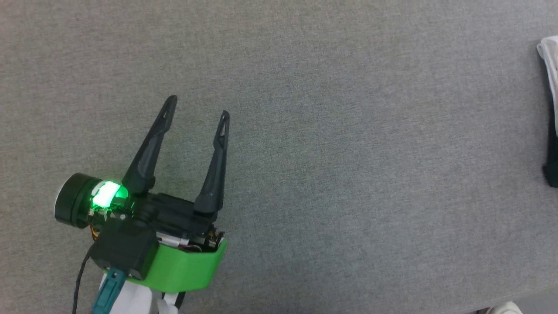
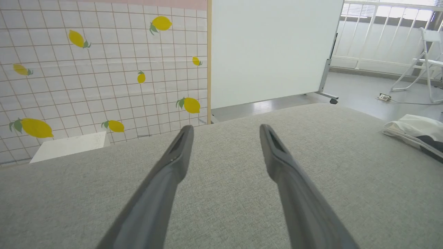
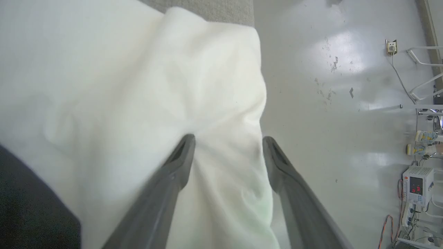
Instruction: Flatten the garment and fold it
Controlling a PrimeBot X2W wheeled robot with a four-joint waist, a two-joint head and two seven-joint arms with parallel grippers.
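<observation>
The garment (image 1: 550, 56) lies bunched at the far right edge of the grey table, white with a black part (image 1: 552, 165) below it. In the left wrist view the garment (image 2: 412, 128) is a folded white heap at the right. My left gripper (image 1: 199, 107) hovers open over bare table at the lower left, far from the cloth; its own camera shows the left gripper (image 2: 225, 128) with nothing between the fingers. My right gripper (image 3: 228, 138) is open, with white fabric of the garment (image 3: 138, 86) lying between and beneath its spread fingers, near the table's edge. A black part (image 3: 27, 207) shows at that view's lower left.
The grey fabric-covered table (image 1: 327, 152) stretches wide between my left gripper and the cloth. Beyond its far edge stand a lemon-patterned tiled wall (image 2: 104, 69), a white panel on wheels (image 2: 273, 52) and a white folding chair (image 2: 425, 62). Glossy floor (image 3: 328, 103) lies past the table's right side.
</observation>
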